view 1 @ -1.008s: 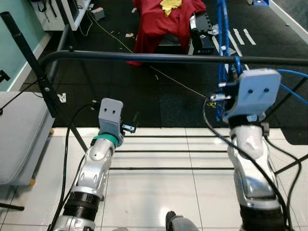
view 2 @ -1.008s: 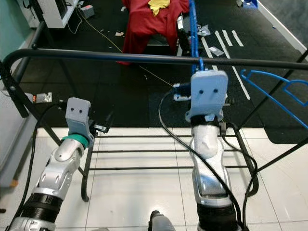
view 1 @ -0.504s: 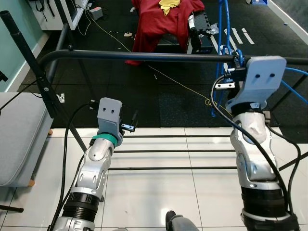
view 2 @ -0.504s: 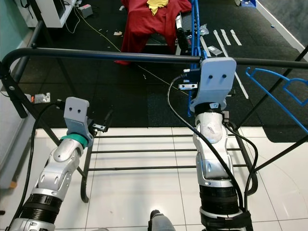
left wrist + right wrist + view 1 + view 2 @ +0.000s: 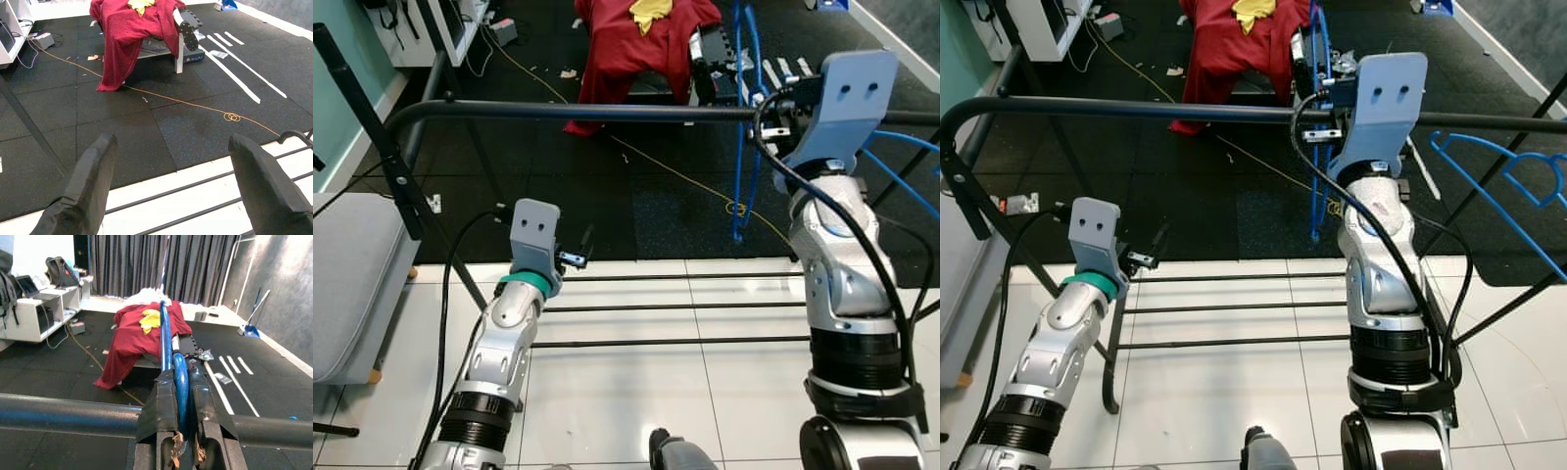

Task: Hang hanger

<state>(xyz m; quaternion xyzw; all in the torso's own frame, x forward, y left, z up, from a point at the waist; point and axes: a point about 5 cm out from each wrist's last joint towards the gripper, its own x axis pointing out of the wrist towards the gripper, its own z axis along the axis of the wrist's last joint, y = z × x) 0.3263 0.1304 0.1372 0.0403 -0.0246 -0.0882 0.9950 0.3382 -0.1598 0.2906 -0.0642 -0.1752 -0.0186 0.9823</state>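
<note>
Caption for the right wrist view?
Right gripper shut on a blue hanger, just above the black rail.

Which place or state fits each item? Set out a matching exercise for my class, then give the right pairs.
Items:
1. blue hanger
2. left gripper
3. red cloth
4. second blue hanger

Places or states:
A. draped over a low bench
B. already on the rail, far right
C. clamped in the right gripper
D. open, holding nothing

Pairs: 1-C, 2-D, 3-A, 4-B

Black rubber mat floor [image 5: 146, 117] meets white tile floor [image 5: 636, 392]; dark curtains [image 5: 161, 264] along far wall; white shelving [image 5: 39, 313]; grey couch [image 5: 352, 284].
</note>
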